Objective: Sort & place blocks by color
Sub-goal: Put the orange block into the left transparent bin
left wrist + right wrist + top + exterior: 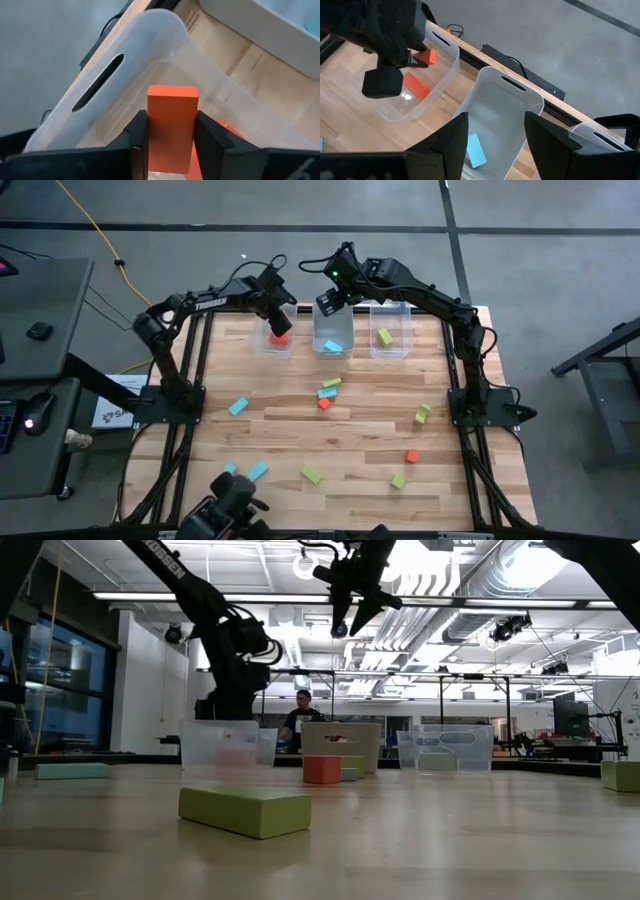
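Left gripper [170, 142] was clamped on a red-orange block [171, 125], block upright between the fingers, above the left bin [100, 85]. Right gripper [492, 137] hung over the middle bin [505, 107], fingers apart, empty.

The left arm reaches across from the left side, bent at the elbow, with its wrist tipped down. The left end effector [279, 326] is squeezed tight, its two dark fingers [137, 135] pressing from both sides. The right arm bends in from the right side. The right end effector [330, 304] hangs up high with its fingers [454, 138] spread apart, holding nothing.
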Controlling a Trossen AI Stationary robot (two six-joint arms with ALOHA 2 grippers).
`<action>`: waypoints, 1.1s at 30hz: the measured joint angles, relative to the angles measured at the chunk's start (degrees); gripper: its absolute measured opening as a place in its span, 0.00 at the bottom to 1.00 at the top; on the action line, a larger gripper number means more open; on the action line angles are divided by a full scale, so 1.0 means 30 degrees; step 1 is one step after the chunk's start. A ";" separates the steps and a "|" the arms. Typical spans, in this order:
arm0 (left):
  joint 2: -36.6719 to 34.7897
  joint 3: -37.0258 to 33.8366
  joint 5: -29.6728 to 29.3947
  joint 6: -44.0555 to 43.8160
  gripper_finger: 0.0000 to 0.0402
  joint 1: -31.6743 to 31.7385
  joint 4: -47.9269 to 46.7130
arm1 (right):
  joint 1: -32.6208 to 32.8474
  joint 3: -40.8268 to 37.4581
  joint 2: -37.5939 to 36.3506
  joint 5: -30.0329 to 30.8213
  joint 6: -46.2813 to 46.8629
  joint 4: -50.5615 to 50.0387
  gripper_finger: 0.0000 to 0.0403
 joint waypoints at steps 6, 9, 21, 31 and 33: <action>0.0807 0.0096 -0.0500 0.1131 0.20 0.0019 -0.0314 | 0.0000 0.0000 0.0000 -0.0001 0.0000 -0.0273 0.46; 0.1240 0.0096 -0.0496 0.1131 0.20 0.0090 -0.0609 | 0.0000 0.0000 0.0000 0.0001 0.0000 -0.0305 0.46; 0.1478 0.0096 -0.0500 0.1000 0.20 0.0109 -0.0508 | 0.0013 0.0000 0.0000 0.0001 -0.0007 -0.0299 0.46; 0.1821 0.0092 -0.0500 0.1608 0.20 0.0109 -0.0748 | 0.0117 0.0000 0.0000 -0.0006 -0.0007 -0.0291 0.46; 0.2028 0.0089 -0.0500 0.1527 0.20 0.0109 -0.0770 | 0.0117 0.0000 0.0000 -0.0006 -0.0007 -0.0291 0.46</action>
